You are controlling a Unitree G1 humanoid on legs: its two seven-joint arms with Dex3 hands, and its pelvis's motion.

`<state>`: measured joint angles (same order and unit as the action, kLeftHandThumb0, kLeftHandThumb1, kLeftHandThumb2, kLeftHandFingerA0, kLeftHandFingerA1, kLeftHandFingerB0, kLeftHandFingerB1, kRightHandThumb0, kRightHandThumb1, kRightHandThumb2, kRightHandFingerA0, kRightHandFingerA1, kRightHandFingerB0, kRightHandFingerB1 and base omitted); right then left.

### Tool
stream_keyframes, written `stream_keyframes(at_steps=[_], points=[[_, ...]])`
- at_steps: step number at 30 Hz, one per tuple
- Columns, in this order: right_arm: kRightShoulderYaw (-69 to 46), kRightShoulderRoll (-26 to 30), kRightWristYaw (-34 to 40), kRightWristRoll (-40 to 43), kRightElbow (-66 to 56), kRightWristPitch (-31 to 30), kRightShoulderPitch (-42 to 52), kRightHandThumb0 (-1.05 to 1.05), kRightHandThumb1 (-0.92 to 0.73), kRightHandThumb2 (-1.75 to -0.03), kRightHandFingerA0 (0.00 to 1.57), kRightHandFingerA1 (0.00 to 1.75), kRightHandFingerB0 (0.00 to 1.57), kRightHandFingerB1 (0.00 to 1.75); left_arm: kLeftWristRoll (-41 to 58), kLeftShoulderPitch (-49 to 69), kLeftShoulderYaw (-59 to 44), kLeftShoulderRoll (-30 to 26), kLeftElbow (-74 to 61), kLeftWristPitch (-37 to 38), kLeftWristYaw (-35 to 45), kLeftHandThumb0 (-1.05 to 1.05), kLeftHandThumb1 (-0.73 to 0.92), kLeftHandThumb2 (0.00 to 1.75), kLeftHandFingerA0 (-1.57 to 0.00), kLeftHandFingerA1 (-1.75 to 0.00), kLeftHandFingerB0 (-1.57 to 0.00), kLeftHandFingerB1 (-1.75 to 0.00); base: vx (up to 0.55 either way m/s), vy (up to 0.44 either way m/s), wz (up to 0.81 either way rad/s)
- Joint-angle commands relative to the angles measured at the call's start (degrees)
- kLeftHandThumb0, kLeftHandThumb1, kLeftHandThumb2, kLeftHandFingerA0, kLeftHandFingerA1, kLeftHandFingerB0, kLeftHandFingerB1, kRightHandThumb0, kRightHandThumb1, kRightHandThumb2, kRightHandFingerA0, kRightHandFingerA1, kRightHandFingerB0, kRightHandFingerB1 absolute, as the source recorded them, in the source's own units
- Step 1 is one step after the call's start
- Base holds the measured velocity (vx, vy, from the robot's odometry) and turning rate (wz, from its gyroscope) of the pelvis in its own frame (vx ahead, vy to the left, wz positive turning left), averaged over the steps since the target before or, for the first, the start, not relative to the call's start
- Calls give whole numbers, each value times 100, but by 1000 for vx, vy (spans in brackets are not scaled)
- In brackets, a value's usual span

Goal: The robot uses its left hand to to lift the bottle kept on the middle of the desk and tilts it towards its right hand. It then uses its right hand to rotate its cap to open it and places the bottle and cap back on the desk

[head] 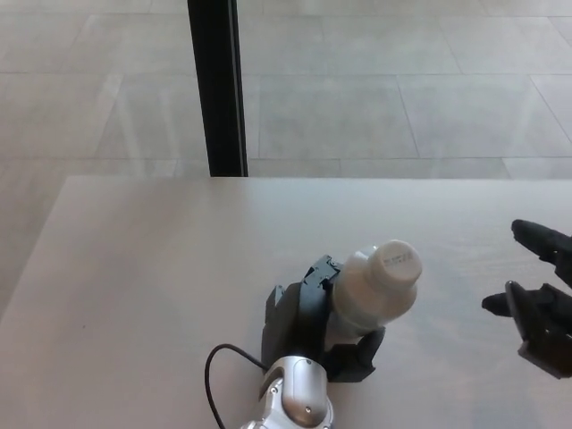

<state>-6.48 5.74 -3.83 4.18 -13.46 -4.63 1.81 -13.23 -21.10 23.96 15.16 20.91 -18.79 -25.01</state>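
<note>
Left hand (308, 326) grips the white bottle (371, 290), tilted right, cap (396, 261) on.
We see the right hand (541, 295) at right edge, fingers spread, empty.

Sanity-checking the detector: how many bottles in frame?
1. The bottle is at mid-desk, held in the left hand, tilted right, cap on. Nothing visibly hidden.

A pale desk (134, 268) stands before grey floor tiles (375, 89) and a black post (216, 85).
</note>
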Motion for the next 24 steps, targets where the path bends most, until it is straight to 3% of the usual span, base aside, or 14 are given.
stream_keyframes(at_steps=[1, 3, 4, 6, 8, 10, 11, 12, 14, 19, 20, 22, 23, 24], points=[[345, 276, -231, -339, -297, 215, 122, -50, -62, -58, 80, 91, 48, 41, 6, 522, -91, 218, -175, -550, 74, -9, 71, 117, -93, -175, -60, -171, 0, 0, 0], [468, 416, -296, -450, -403, 163, 159, -50, -63, -58, 79, 91, 45, 39, -9, 560, -120, 237, -219, -661, 12, -10, 75, 106, -92, -175, -62, -163, 0, 0, 0], [591, 557, -377, -568, -500, 52, 157, -63, -49, -88, 78, 86, 36, 52, -21, 569, -119, 186, -242, -707, 53, -10, 77, 105, -90, -175, -61, -158, 0, 0, 0], [829, 853, -577, -759, -626, 16, 128, -56, -57, -57, 80, 89, 35, 35, 26, 544, -221, 201, -309, -988, 82, -10, 81, 97, -86, -175, -55, -147, 0, 0, 0], [1039, 1145, -665, -1042, -774, 19, 147, -61, -44, -80, 83, 90, 25, 47, -15, 581, -185, 145, -351, -1054, 115, -11, 79, 95, -86, -175, -56, -154, 0, 0, 0], [1169, 1328, -661, -1251, -946, -115, 164, -63, -43, -81, 83, 87, 24, 47, -127, 597, -61, 67, -387, -1140, 151, -11, 78, 86, -109, -173, -65, -127, 0, 0, 0], [1228, 1431, -624, -1402, -1001, -72, 153, -64, -43, -81, 84, 85, 24, 47, -181, 596, 13, -1, -334, -1007, 157, -11, 78, 86, -77, -175, -60, -132, 0, 0, 0], [1337, 1480, -596, -1563, -1082, -144, 94, -59, -55, -56, 87, 81, 33, 35, -223, 669, 47, -62, -340, -861, 107, -12, 80, 79, -69, -175, -59, -115, 0, 0, 0], [1425, 1505, -593, -1638, -1200, -367, 26, -58, -55, -57, 86, 83, 33, 36, -293, 681, 118, -120, -350, -871, 97, -14, 73, 85, -66, -173, -59, -102, 0, 0, 0], [1603, 1444, -490, -1897, -1188, -722, -206, -59, -55, -57, 87, 86, 35, 35, -320, 627, 98, -77, -313, -1133, 127, -10, 74, 93, -75, -175, -58, -154, 0, 0, 0], [1638, 1424, -464, -1959, -1157, -741, -255, -59, -55, -57, 86, 88, 35, 35, -328, 618, 81, -65, -302, -1171, 113, -7, 75, 90, -102, -175, -70, -138, 0, 0, 0], [1662, 1398, -460, -2004, -1139, -785, -299, -60, -56, -58, 86, 89, 34, 35, -342, 614, 82, -63, -300, -1201, 128, -8, 76, 95, -76, -175, -59, -157, 0, 0, 0], [1698, 1372, -458, -2045, -1115, -837, -358, -61, -56, -58, 86, 90, 34, 35, -361, 625, 104, -80, -324, -1228, 153, -9, 80, 86, -104, -175, -69, -136, 0, 0, 0], [1719, 1355, -453, -2074, -1089, -853, -401, -60, -56, -57, 86, 91, 34, 35, -377, 641, 109, -78, -347, -1247, 146, -10, 77, 94, -78, -175, -60, -150, 0, 0, 0]])
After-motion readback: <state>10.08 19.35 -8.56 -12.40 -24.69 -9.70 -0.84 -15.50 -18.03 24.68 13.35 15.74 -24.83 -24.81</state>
